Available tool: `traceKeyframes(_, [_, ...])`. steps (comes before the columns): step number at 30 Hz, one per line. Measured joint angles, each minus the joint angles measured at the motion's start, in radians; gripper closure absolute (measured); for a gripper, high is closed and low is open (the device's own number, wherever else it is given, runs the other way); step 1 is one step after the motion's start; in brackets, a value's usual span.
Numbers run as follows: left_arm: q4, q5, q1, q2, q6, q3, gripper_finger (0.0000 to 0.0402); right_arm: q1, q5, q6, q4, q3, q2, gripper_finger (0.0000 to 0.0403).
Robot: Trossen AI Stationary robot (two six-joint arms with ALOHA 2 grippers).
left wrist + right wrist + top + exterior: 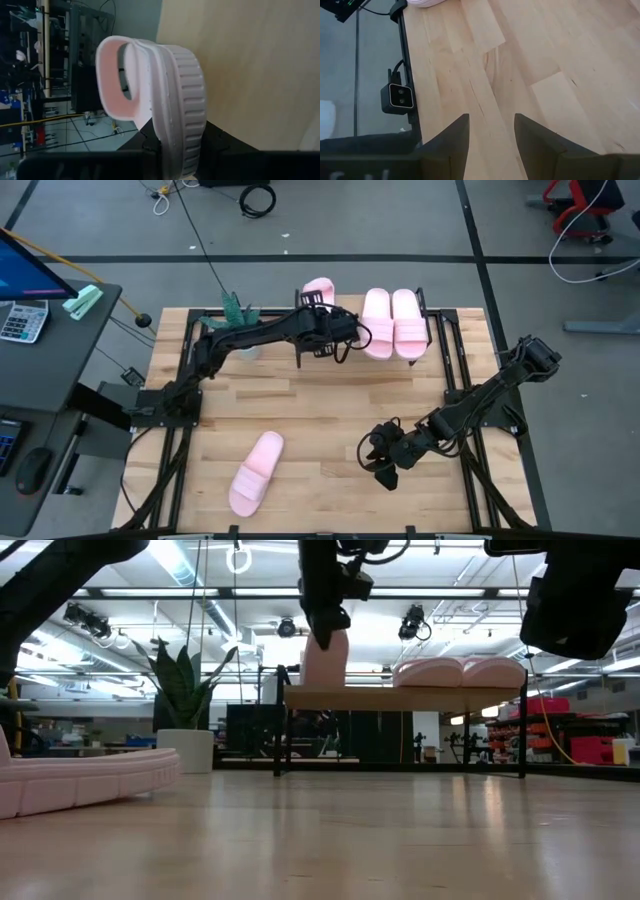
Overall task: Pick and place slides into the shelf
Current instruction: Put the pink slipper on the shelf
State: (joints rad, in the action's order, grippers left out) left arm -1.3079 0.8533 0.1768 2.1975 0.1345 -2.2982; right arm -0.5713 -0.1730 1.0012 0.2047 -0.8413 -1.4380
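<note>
Four pale pink slides: two lie side by side on the shelf [420, 355] at the counter's [330, 415] far edge; one lies near the front left corner [255, 472]; the left gripper [322, 332] clenches the fourth [165, 110] by its sole edge, tilted up over the shelf's left end. They look light, soft and bendy, so pinching the sole rim seems best; the right gripper [490, 137] hangs released near the counter's front right.

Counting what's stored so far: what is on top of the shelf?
Two slides lie flat on the shelf. The left claw holds a third slide upright at its end; whether it touches is hidden.
</note>
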Motion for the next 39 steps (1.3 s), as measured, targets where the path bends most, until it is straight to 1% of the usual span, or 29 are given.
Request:
traceKeyframes(6, [-0.009,-0.001,-0.002,0.005,-0.012,0.000,0.0332,0.000,0.002,0.000,0.000,0.000,0.000,0.0241])
traceKeyframes(12, [-0.072,-0.002,-0.002,0.005,-0.026,0.000,0.0332,0.000,0.003,-0.007,0.000,0.000,0.000,0.0241])
traceKeyframes(20, [-0.098,-0.042,-0.006,0.004,-0.037,0.000,0.0332,0.000,0.003,-0.008,0.001,0.000,0.000,0.0241])
traceKeyframes(24, [-0.116,-0.109,-0.001,0.004,-0.037,0.000,0.0332,0.000,0.003,-0.009,0.001,0.000,0.000,0.0241])
traceKeyframes(29, [-0.143,-0.124,0.006,0.004,-0.040,0.000,0.0332,0.000,0.003,-0.009,0.001,0.000,0.000,0.0241])
traceKeyframes(34, [-0.157,-0.170,0.010,0.006,-0.055,0.000,0.0334,0.000,0.003,-0.009,0.001,0.000,0.000,0.0241])
traceKeyframes(39, [-0.159,-0.174,0.010,0.006,-0.077,0.000,0.0317,0.000,0.003,-0.009,0.002,0.000,0.000,0.0241])
